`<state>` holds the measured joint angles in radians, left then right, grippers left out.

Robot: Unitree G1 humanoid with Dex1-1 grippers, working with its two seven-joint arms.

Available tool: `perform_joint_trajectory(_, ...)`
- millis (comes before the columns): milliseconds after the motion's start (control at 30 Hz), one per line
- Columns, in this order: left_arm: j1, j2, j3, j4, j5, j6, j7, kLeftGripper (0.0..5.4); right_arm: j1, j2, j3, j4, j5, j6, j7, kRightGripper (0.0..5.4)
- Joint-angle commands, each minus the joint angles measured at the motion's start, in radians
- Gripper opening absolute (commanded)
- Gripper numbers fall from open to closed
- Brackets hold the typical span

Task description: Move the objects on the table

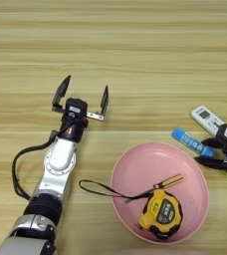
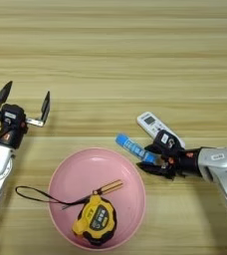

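On the wood-grain table [image 1: 135, 45] a pink bowl [image 1: 135, 172] sits at about 5 o'clock from the centre. Inside it, toward its near rim, lies the yellow-and-black tape measure [image 1: 161, 213]; its black cord [image 1: 98, 188] trails out over the bowl's rim at 9 o'clock and loops on the table. The thin screwdriver [image 1: 165, 183] rests in the bowl too, just beside the tape measure at its 12 o'clock, tip pointing toward 8 o'clock.

The left gripper [image 1: 82, 97] stands at 10 o'clock from the bowl, well apart from everything, its two black fingers spread wide with nothing between them.

The right gripper [image 2: 149, 159] reaches in from 3 o'clock. Its fingers sit on either side of the near end of the small blue tube [image 2: 132, 146], which lies on the table just beside the bowl's rim at 2 o'clock; whether they press on it I cannot tell. The white remote [image 2: 153, 124] lies just beyond the tube, partly behind the gripper.
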<state>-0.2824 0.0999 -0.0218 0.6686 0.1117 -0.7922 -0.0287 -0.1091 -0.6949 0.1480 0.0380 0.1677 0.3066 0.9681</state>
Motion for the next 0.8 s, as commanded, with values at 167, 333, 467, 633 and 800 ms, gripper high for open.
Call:
perform_joint_trajectory(167, -0.012, 0.003, -0.005, 0.006, 0.014, -0.002, 0.01, 5.4, -0.031, 0.005, -0.084, -0.108, 0.054, -0.087, -0.002, 3.94)
perform_joint_trajectory(333, -0.012, 0.0, -0.01, 0.005, 0.022, -0.002, 0.016, 5.4, -0.025, 0.017, -0.107, -0.149, 0.096, -0.134, 0.014, 4.58)
perform_joint_trajectory(467, -0.013, -0.001, -0.011, 0.005, 0.027, -0.003, 0.021, 5.4, -0.027, 0.012, -0.096, -0.144, 0.108, -0.168, 0.053, 4.97)
perform_joint_trajectory(633, -0.014, 0.001, -0.012, 0.01, 0.028, -0.005, 0.023, 5.4, -0.033, -0.004, -0.059, -0.135, 0.112, -0.186, 0.147, 5.37)
perform_joint_trajectory(800, -0.014, 0.001, -0.01, 0.013, 0.028, -0.008, 0.025, 5.4, -0.05, -0.024, 0.008, -0.126, 0.077, -0.202, 0.24, 5.37)
